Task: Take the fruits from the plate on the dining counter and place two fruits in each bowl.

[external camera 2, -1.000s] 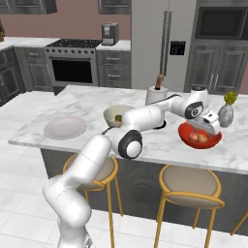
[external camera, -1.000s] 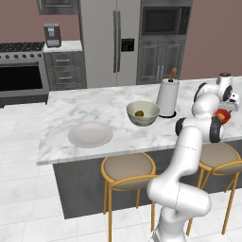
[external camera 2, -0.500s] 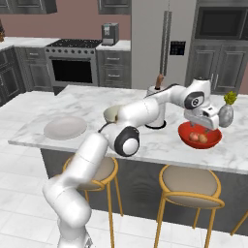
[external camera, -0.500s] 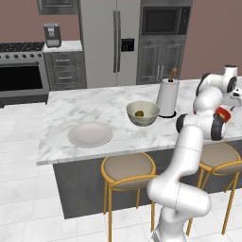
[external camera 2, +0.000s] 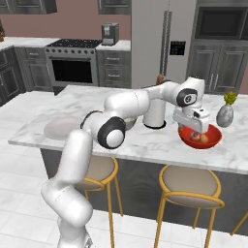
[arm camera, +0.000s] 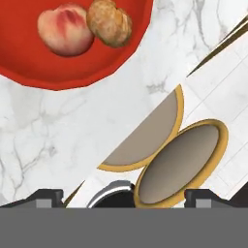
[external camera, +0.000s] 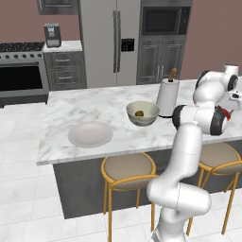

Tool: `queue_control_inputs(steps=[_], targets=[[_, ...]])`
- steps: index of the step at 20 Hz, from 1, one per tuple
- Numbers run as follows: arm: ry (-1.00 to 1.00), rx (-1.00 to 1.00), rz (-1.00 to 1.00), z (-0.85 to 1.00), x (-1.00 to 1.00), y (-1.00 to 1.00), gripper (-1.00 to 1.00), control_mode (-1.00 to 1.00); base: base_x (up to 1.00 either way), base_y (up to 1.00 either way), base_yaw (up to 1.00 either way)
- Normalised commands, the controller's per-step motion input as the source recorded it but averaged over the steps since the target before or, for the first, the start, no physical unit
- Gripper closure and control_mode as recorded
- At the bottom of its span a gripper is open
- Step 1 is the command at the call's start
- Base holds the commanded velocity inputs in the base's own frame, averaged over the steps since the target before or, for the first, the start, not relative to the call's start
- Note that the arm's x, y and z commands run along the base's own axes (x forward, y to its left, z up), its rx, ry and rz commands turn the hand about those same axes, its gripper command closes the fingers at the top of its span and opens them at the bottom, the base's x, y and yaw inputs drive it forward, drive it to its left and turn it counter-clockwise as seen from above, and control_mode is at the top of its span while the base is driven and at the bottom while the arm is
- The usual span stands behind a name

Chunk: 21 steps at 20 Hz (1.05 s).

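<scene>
Your gripper (external camera 2: 197, 130) stands wide open, empty; red bowl (arm camera: 72, 72) holds two fruits (11 o'clock); plate (external camera: 90, 134) bare.

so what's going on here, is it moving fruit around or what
Yes. The white arm is sorting fruit from the plate on the dining counter into two bowls. The plate looks bare now. The red bowl holds a reddish fruit and an orange-brown fruit; the beige bowl shows fruit inside too. The gripper is open and empty above the red bowl.
</scene>
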Motion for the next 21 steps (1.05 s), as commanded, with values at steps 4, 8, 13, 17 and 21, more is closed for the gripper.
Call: queue_control_inputs(steps=[4, 8, 13, 17, 21], targets=[[0.0, -0.04, 0.0, -0.02, -0.7, 0.73, -1.0, -1.0, 0.0, 0.0, 0.0], [0.0, -0.07, 0.03, 0.0, -0.71, 0.7, -1.0, -1.0, 0.0, 0.0, 0.0], [0.0, -0.12, 0.15, 0.01, -0.73, 0.67, -1.0, -1.0, 0.0, 0.0, 0.0], [0.0, -0.12, 0.2, 0.03, -0.68, 0.68, -1.0, -1.0, 0.0, 0.0, 0.0], [0.1, -0.01, 0.15, 0.22, -0.39, 0.65, -1.0, -1.0, 0.0, 0.0, 0.0]])
